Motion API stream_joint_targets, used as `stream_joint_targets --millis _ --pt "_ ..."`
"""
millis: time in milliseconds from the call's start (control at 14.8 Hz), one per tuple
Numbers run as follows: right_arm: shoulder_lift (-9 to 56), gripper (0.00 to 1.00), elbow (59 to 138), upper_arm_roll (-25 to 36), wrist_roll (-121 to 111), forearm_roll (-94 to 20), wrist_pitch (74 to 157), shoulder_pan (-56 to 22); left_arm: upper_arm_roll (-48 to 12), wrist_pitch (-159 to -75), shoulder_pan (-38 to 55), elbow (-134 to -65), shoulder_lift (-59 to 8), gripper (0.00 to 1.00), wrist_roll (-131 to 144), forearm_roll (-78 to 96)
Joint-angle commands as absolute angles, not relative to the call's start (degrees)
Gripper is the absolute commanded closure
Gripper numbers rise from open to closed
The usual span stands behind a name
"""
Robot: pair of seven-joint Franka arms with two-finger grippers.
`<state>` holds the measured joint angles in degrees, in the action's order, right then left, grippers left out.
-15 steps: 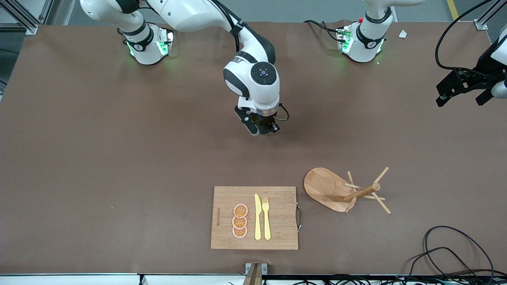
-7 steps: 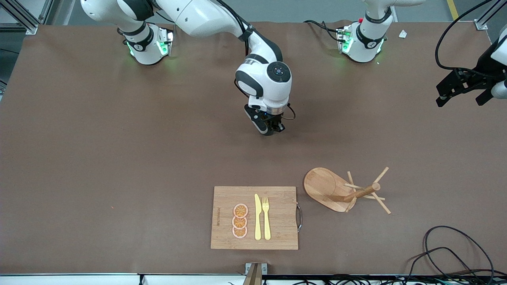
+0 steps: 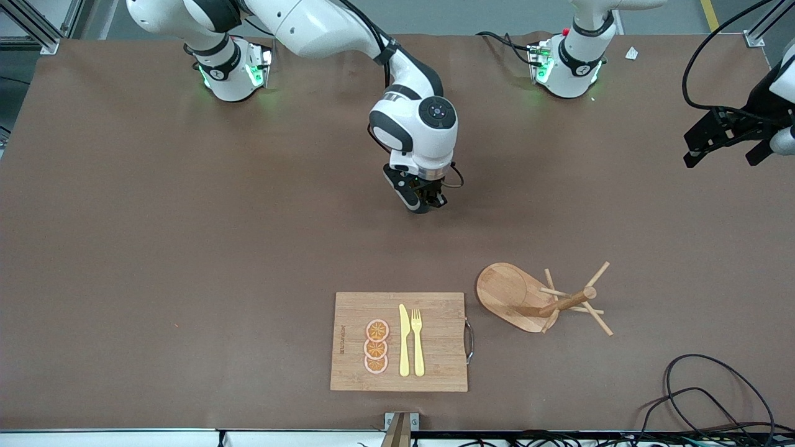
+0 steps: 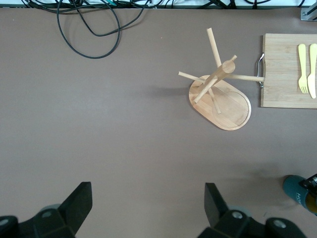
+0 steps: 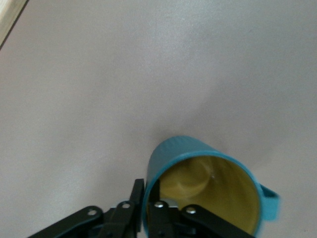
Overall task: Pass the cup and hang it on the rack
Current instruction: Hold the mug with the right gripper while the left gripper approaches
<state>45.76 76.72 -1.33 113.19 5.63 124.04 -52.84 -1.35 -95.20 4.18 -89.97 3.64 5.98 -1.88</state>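
Right gripper [image 3: 425, 202], frame centre, pinches the cup [image 5: 205, 186] rim — keep it level; left gripper [image 3: 723, 144], upper right, waits spread.

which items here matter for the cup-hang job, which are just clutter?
Job:
- cup, rim clamped in right pincer
- rack
- left pincer, open, waiting at its end of the table

Clutter:
- cutting board
- orange slices
- knife
- fork
- cables
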Motion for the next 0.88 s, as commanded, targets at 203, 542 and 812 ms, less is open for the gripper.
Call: stream_joint_targets --millis 203,542,812 --pt "46.8 0.25 75.1 -0.9 114.5 6.8 123.7 -53.5 -1.6 -93.8 4.0 -88.9 2.8 0.0 6.6 -2.8" --pt "46.7 0.0 75.1 -0.9 114.5 6.8 123.7 -53.4 -1.5 -91.8 3.9 -88.8 2.4 0.0 6.5 -2.2" --pt "46.2 0.0 74.0 -1.1 114.4 6.4 123.4 -52.7 -1.8 -91.4 4.3 -88.9 0.2 0.0 6.9 -2.6"
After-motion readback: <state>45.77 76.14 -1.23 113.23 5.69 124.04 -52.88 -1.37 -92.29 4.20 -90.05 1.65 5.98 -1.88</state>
